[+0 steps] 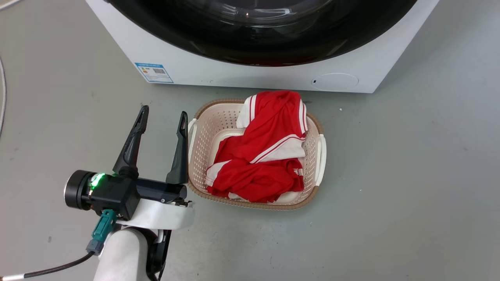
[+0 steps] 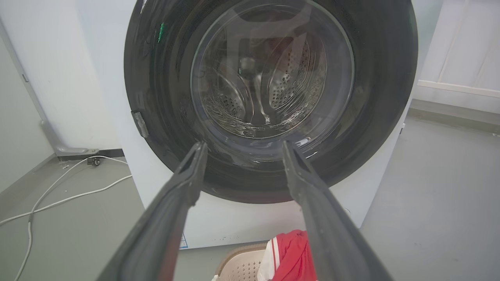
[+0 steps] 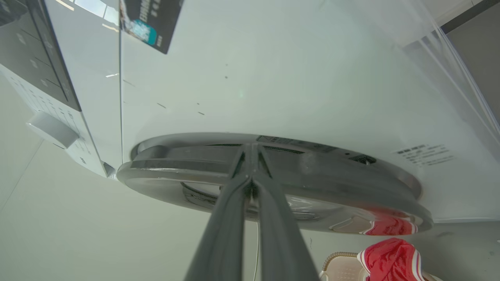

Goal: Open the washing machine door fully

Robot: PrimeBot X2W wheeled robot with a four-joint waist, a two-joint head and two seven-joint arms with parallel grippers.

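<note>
1. Viewing from the head, lower left: left gripper [image 1: 164,113], both fingers spread wide, holding nothing, poised over the grey floor [image 1: 410,175] just beside the basket.
2. Above it, on the white washing machine [image 1: 218,74]: blue-edged label [image 1: 154,73] bearing a code square and print too small to read.
3. Centre: pale perforated basket [image 1: 201,156] on the floor, containing a red and white garment [image 1: 261,156].
4. Top centre: lower arc of the glossy black washing machine door [image 1: 273,50], above the basket; round flap [image 1: 335,81] low on the machine's front, at right.
5. Looking along the left wrist, from the left:
   - white cable [image 2: 58,199] lying over the floor;
   - small grey tab [image 2: 140,124] on the door's left rim;
   - open fingers [image 2: 187,183] framing the door's lower part, apart from it;
   - clear glass window [image 2: 242,125] at the door's centre, perforated drum [image 2: 289,86] visible through it;
   - door close against the machine's front; latched or not, impossible to tell.
6. Looking along the right wrist, from the left:
   - dark control panel [image 3: 43,58], markings unreadable;
   - dark sticker [image 3: 150,21] with a teal patch, wording unreadable;
   - right gripper [image 3: 252,147], fingers pressed together, tips at the door's rim by the gap behind it; anything pinched there, impossible to tell;
   - small grey print [image 3: 424,154] on the white front, illegible.
</note>
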